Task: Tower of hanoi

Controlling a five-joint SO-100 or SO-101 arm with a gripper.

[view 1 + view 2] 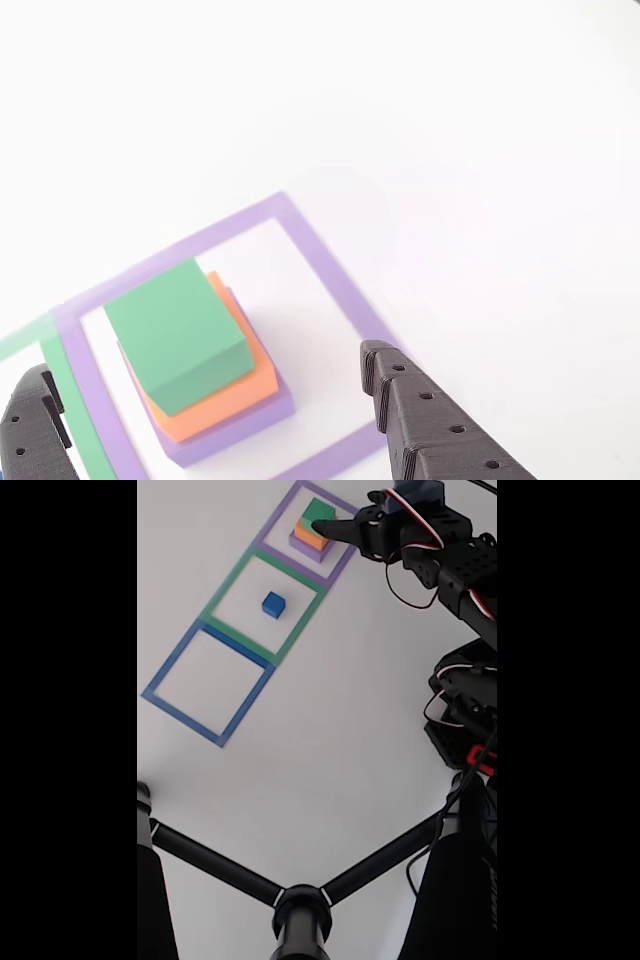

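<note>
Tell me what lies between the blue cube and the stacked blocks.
In the fixed view, bare white table and the adjoining tape edges of the green outline and purple outline lie between the blue cube and stacked blocks.

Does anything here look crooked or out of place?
Slightly. In the other view, the green block sits twisted and off-centre on the orange block, which sits off-centre on the purple block. The blue cube sits alone in the green outline. Nothing looks damaged.
</note>
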